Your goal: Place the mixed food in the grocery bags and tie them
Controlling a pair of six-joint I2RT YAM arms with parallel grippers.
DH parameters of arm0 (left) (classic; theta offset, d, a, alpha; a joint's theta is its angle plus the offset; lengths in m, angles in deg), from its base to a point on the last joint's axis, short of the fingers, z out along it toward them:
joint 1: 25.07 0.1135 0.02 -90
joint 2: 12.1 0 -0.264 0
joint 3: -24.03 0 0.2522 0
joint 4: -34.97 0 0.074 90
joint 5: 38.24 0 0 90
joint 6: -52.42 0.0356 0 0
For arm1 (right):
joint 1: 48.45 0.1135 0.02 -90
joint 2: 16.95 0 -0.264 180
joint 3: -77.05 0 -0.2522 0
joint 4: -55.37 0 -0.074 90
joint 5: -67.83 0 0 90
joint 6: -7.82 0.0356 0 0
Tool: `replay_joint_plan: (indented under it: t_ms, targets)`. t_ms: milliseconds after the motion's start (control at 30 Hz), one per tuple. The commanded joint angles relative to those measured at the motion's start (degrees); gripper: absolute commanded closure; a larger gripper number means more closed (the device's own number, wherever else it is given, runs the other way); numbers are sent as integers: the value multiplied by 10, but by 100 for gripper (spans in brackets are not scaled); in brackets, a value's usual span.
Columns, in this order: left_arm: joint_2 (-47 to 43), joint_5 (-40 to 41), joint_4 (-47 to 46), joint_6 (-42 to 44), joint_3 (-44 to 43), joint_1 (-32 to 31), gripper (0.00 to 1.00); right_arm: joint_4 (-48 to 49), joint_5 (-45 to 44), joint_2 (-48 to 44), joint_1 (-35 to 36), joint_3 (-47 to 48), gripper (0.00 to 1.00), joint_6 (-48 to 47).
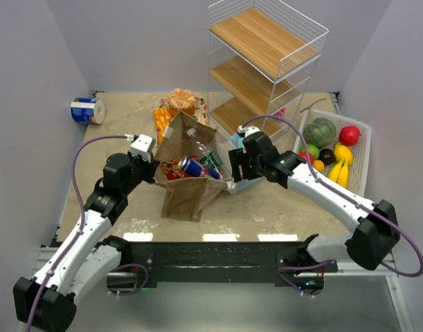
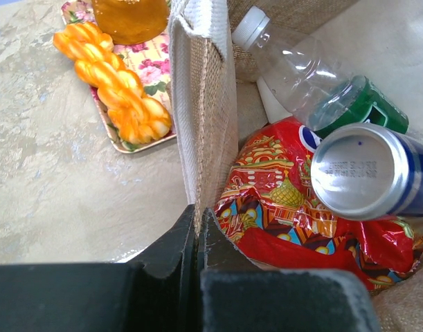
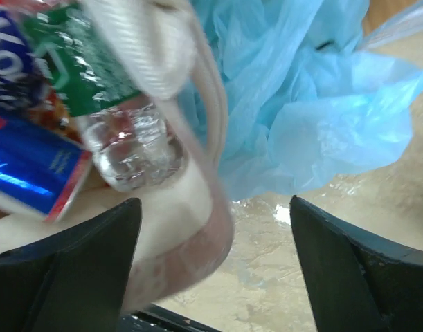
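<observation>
Black fingers of the left gripper (image 2: pixel 197 232) fill the bottom of its wrist view, pressed together on the rim of the brown fabric bag (image 2: pixel 204 111). That view looks inside the bag: a red crinkly snack packet (image 2: pixel 280 214), a silver-and-blue drink can (image 2: pixel 367 169) lying on it, and a green bottle (image 2: pixel 315 76) above the can. Beyond the bag wall lies a floral tray (image 2: pixel 156 66).

The right wrist view shows the right gripper (image 3: pixel 212 207) gaping wide and gripping nothing. A blurred pale handle (image 3: pixel 214 152) hangs between its jaws, and the light-blue plastic bag (image 3: pixel 315 104) is crumpled just behind.

From overhead, fruit and vegetables (image 1: pixel 332 149) sit in a white basket (image 1: pixel 363 128), off to the right of the bags.
</observation>
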Motion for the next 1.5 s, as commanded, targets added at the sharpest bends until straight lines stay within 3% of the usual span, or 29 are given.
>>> replay_joint_plan:
  t_ms: [0, 33, 100, 167, 267, 400, 533, 667, 800, 1000, 1067, 1167, 1267, 1467]
  targets:
    - [-12, 18, -55, 11, -5, 0, 100, 62, 13, 13, 3, -2, 42, 4]
    - [-14, 32, -52, 6, -6, 0, 100, 57, 26, 6, 4, 8, 54, 1]
    - [-19, 45, -39, -4, -31, 0, 100, 44, 17, -8, 13, 56, 92, 1]
    - [-28, 79, 4, -38, -71, 0, 100, -7, -47, -20, 61, 143, 100, -8]
    - [-43, 96, 52, -69, -154, 0, 100, -68, -55, -19, 107, 245, 100, -17]
    - [-45, 129, 113, -74, -227, 0, 100, -39, -17, -34, 125, 238, 100, 8]
    - [-30, 194, 168, -70, -248, 0, 100, 16, 21, -23, 143, 185, 100, 50]
    - [-32, 300, 201, -69, -268, 0, 100, 34, 4, 17, 217, 209, 100, 55]
    - [-45, 403, 178, -37, -271, 0, 100, 65, 5, 70, 262, 249, 100, 49]
    - [-12, 481, 154, 13, -248, 7, 100, 144, 37, 155, 282, 275, 100, 56]
    - [-5, 480, 136, 19, -233, 24, 100, 170, 39, 182, 282, 289, 100, 55]
    - [21, 428, 112, 22, -227, 136, 100, 192, 42, 212, 283, 322, 100, 38]
    - [62, 390, 89, 27, -226, 208, 100, 202, 50, 256, 282, 359, 100, 23]
    - [132, 346, 73, 26, -248, 280, 100, 220, 68, 329, 282, 421, 100, 19]
